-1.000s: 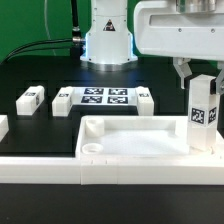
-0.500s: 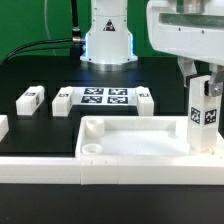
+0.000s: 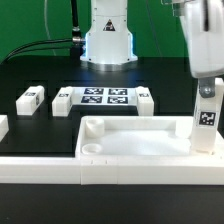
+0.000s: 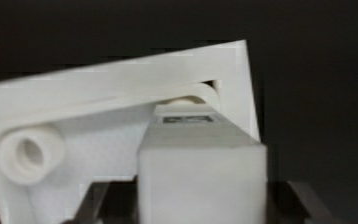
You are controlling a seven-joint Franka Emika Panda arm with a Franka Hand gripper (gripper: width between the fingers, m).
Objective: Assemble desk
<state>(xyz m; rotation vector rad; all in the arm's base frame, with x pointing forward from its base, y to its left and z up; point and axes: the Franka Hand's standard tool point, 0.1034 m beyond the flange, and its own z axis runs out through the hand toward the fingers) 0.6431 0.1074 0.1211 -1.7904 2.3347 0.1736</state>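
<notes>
Tabletop (image 3: 120, 124) lies rim-up at the front, against the long white bar (image 3: 60, 170). One leg (image 3: 207, 122) stands upright at the tabletop's corner on the exterior view's right, over the corner socket in the wrist view. The gripper (image 3: 206, 92) sits over the leg's top with a finger on either side. The pads actually press it, as the jaws have closed and stopped on it. Behind the tabletop three more legs (image 3: 30, 100) (image 3: 62, 102) (image 3: 145, 99) lie flat, two to one side of the marker board (image 3: 105, 97) and one to the other. The risk, as I judge it, is a leg not seated square. Turning or pushing it while tilted could jam the thread. A loose hold could let it tip off the corner.
</notes>
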